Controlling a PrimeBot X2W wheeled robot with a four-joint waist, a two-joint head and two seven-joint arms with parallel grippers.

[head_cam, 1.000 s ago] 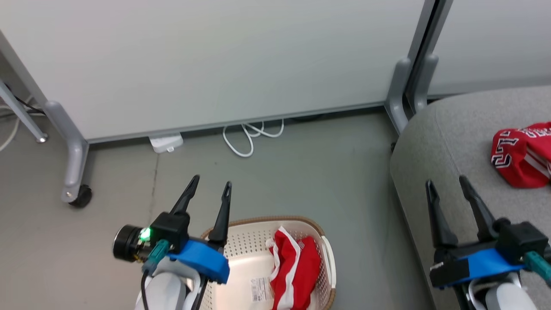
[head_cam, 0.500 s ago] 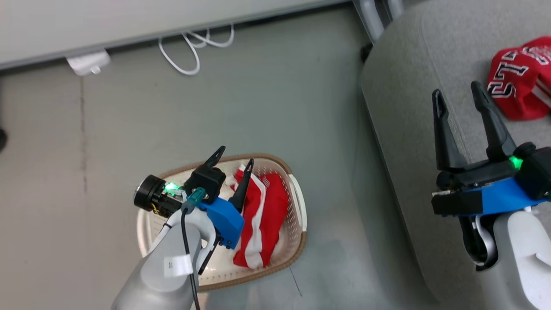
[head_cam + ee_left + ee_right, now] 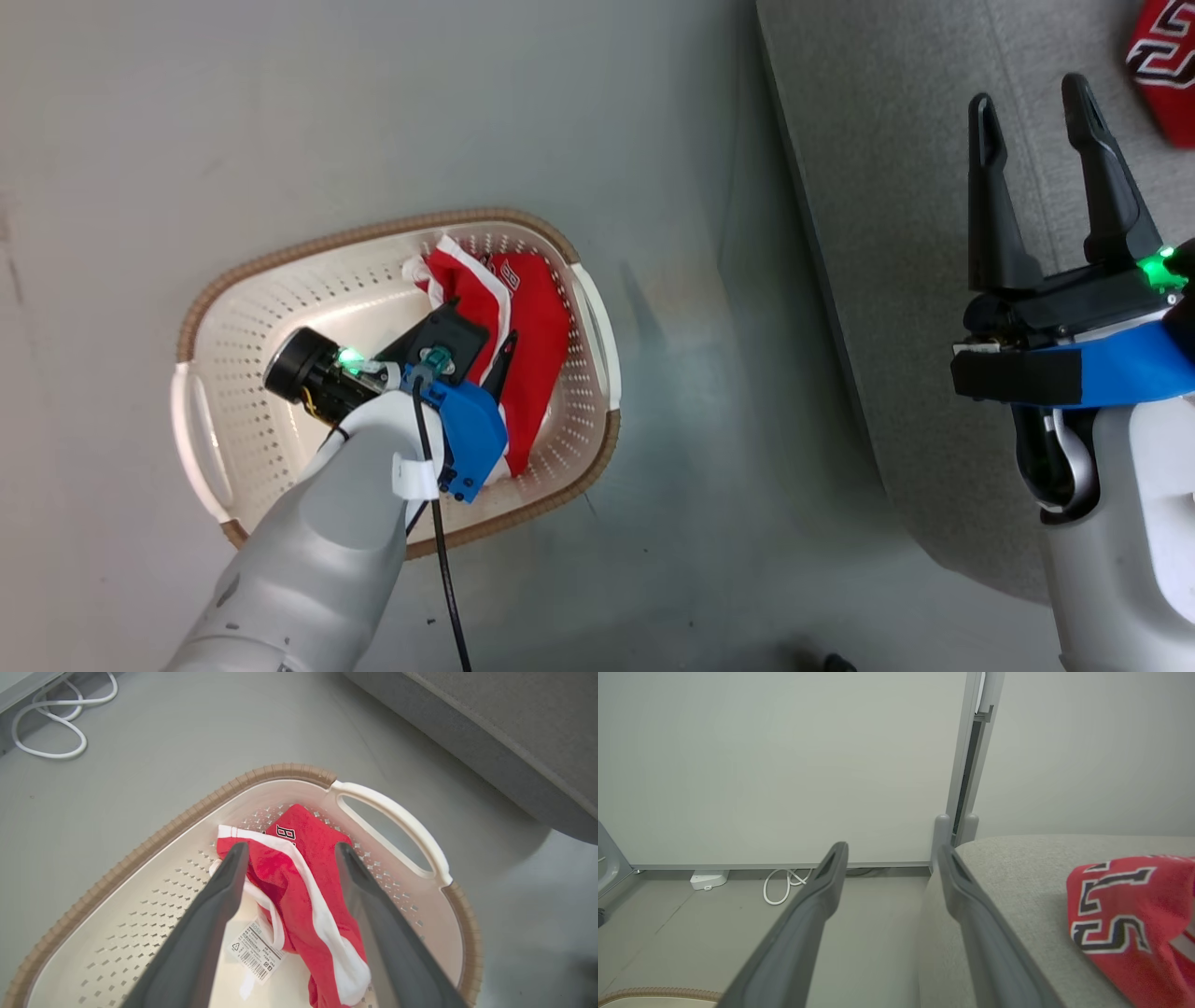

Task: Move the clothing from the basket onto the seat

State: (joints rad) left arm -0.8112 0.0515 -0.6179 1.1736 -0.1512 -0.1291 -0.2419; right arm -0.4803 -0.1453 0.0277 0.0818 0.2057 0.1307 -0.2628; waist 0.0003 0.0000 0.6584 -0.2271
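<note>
The cream basket (image 3: 308, 280) with its brown rim (image 3: 154, 830) stands on the floor. A crumpled red garment with white trim (image 3: 537, 327) lies against its right wall. My left gripper (image 3: 481, 336) reaches down inside the basket, open. In the left wrist view the left gripper (image 3: 290, 848) has one finger on each side of the garment (image 3: 308, 835), and whether they touch it is unclear. My right gripper (image 3: 1027, 91) hovers open and holds nothing over the edge of the grey seat (image 3: 896, 233). A second red garment with black-and-white lettering (image 3: 1129, 914) lies on the seat (image 3: 1017, 868).
A label sticker (image 3: 257, 952) is on the basket floor beside the garment. A white cable (image 3: 784, 886) and a white adapter (image 3: 709, 878) lie on the floor at the foot of a pale partition panel (image 3: 784, 765). A grey post (image 3: 966, 765) stands by the seat's corner.
The head camera has tilted down, so the whole picture has shifted. My left gripper has dropped from above the basket into it over the red garment. The right gripper stays open.
</note>
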